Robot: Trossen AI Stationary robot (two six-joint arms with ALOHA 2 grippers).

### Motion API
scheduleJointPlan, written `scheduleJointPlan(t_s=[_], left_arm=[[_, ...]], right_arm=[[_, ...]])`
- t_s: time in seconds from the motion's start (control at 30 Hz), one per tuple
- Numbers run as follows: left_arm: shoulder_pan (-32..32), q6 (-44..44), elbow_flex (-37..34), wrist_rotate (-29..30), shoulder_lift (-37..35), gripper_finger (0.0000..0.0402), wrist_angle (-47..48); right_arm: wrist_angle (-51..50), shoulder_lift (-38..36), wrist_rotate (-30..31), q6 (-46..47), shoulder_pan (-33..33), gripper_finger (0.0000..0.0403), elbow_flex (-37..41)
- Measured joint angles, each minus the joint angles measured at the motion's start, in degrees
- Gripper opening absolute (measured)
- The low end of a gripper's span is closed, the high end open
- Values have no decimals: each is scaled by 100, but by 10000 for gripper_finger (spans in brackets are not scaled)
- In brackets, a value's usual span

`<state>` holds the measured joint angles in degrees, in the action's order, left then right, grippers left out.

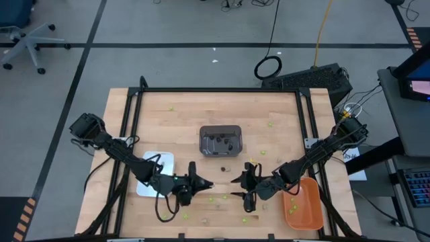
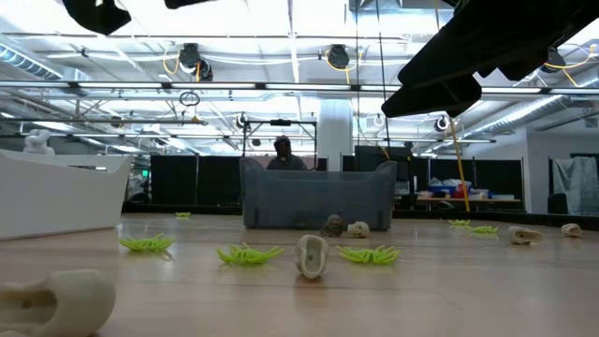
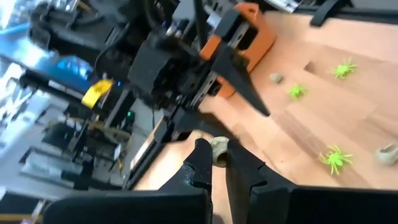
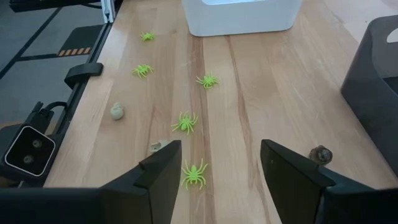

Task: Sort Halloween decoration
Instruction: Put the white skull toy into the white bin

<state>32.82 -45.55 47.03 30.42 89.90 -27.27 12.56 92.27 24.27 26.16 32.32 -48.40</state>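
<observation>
Starting on your left, the white tray [image 1: 163, 163] sits behind your left tool [image 1: 203, 183], at the near left part of the desk [image 1: 181, 121]. That left tool hangs over the front middle of the desk with its fingers [image 3: 200, 163] pressed together on a pale tan trinket [image 3: 219, 148], pinching it at the tips. Just beyond those tips, lime-green spider trinkets [image 1: 213, 199] lie scattered on the wood, and in the low view more of them [image 2: 248, 254] rest flat beside a tan skull-like piece [image 2: 312, 256]. Ahead of both tools, toward the middle of the desk, you have the dark grey tray [image 1: 220, 140] with several dark pieces inside it, and a small dark trinket [image 1: 224, 165] lies on the wood just in front of that tray. Your right tool [image 1: 236, 185] faces the left one from close by, its fingers about half open and holding nothing; directly below and between its fingers a green spider [image 4: 194, 174] lies on the desk, with another spider [image 4: 185, 122] and a tan piece [image 4: 117, 111] a little farther out, and a dark round trinket [image 4: 321, 154] just outside one finger. Behind the right tool, the orange tray [image 1: 304, 204] sits at the near right corner with a few green pieces in it.
</observation>
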Motion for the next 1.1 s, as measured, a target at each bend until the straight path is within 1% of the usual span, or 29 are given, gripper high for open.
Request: scheduleJointPlan(t_s=[0.13, 0.27, 0.37, 0.5, 0.63, 0.73, 0.87, 0.97, 1.1], left_arm=[[-1, 624, 0, 175, -254, 14, 400], [0, 1596, 0, 227, -843, 14, 1551], [-1, 2646, 0, 233, -1380, 14, 2760], [-1, 4429, 0, 205, -2025, 14, 4604], [33, 6207, 0, -127, -2436, 14, 6279], [106, 7285, -80, -419, -2573, 14, 7196], [231, 8298, -267, -554, -2561, 14, 7923], [270, 8823, -448, -671, -2522, 14, 8016], [294, 9353, -643, -1014, -2514, 14, 8010]], right_arm=[[0, 0, 0, -1, 2, 206, -2], [-20, 0, 0, -24, 2, 206, 0], [-27, 0, 0, -67, 2, 206, 0], [-41, 0, 144, -157, 4, 206, -1], [-42, 0, 166, -180, 4, 206, -1], [-39, 0, 168, -178, 4, 206, 0], [-35, 2, 167, -121, 4, 206, 0], [-35, 2, 162, -20, 4, 206, -1], [-39, 2, 143, 83, 17, 206, -1]])
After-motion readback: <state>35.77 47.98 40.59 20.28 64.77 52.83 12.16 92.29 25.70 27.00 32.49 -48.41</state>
